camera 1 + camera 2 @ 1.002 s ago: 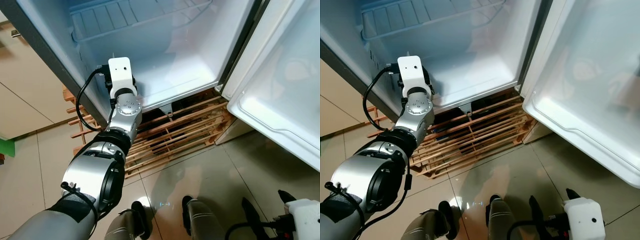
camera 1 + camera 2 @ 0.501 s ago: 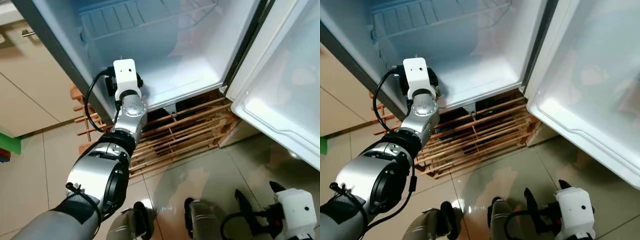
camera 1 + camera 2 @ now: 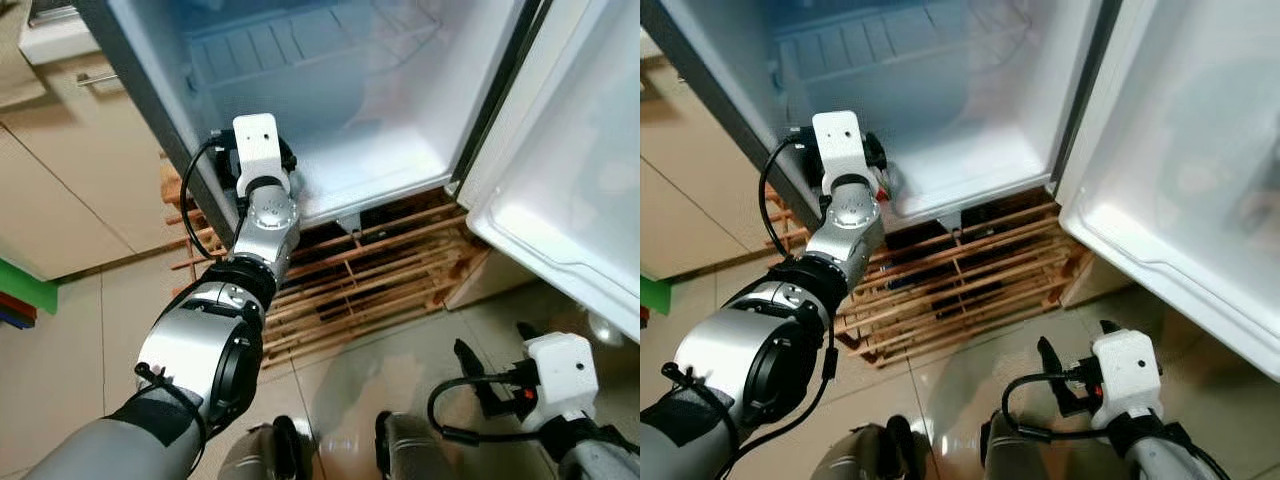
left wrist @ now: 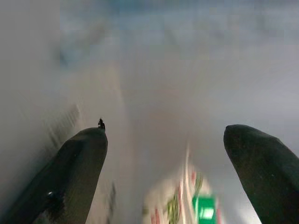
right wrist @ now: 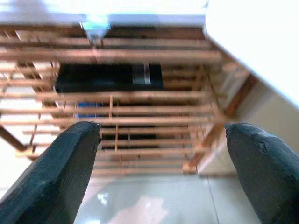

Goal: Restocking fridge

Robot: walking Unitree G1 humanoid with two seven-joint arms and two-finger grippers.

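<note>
The open fridge (image 3: 400,110) stands on a slatted wooden pallet (image 3: 370,275) on the tiled floor (image 3: 70,350).

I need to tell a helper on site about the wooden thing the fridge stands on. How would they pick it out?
Start at the open fridge with its door swung to the robot's right. Directly beneath its bottom edge, on the tiled floor, sits a slatted wooden rack. It is the one piece of bare orange-brown wood among white and grey surfaces, with dark items behind its slats.
</note>
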